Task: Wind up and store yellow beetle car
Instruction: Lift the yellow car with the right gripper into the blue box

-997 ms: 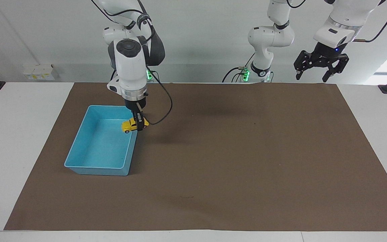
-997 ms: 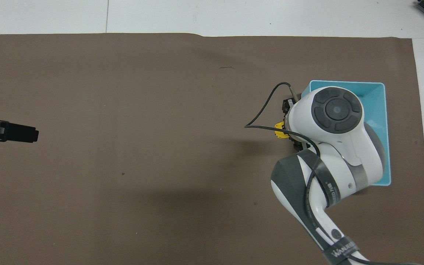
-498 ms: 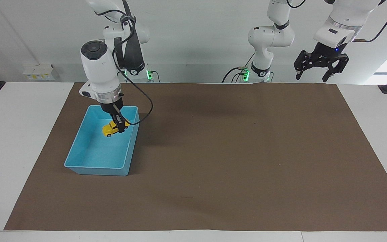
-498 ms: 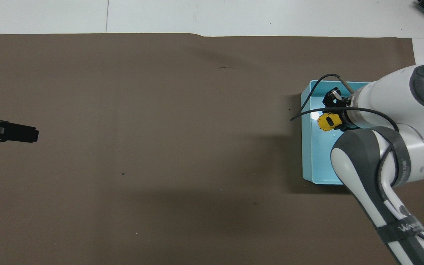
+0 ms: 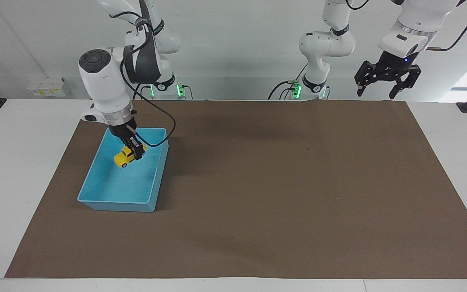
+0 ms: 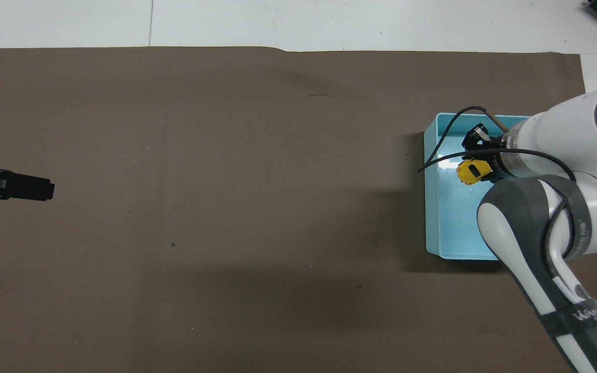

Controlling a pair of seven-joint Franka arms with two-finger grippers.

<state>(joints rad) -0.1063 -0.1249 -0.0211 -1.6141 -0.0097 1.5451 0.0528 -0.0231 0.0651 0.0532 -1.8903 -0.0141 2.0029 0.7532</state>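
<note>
The yellow beetle car (image 5: 125, 156) (image 6: 470, 171) hangs level over the inside of the blue tray (image 5: 95, 200) (image 6: 434, 217), at the right arm's end of the table. My right gripper (image 5: 136, 151) (image 6: 482, 167) is shut on the car's rear, pointing down above the tray. The car does not touch the tray floor. My left gripper (image 5: 382, 84) waits open, raised high at the left arm's end of the table; only its dark tip (image 6: 16, 185) shows in the overhead view.
A brown mat (image 5: 282, 182) covers most of the white table. The right arm's black cable (image 5: 164, 129) loops over the tray's rim nearest the middle of the table.
My right gripper carried the car from over the tray's rim toward the right arm's end of the table, so it now hangs over the inside of the tray. The left arm has not moved.
</note>
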